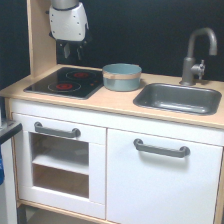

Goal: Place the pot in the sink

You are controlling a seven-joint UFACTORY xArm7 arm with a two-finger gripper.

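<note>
Pot: frame centre, between hob and sink, unmoved. Gripper: upper left, empty; jaw spread unclear.

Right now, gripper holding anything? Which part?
Nothing held. The gripper hangs above the hob, apart from the pot on the counter.

Dark wall behind white toy kitchen cabinet, pale wooden countertop, grey handles
</note>
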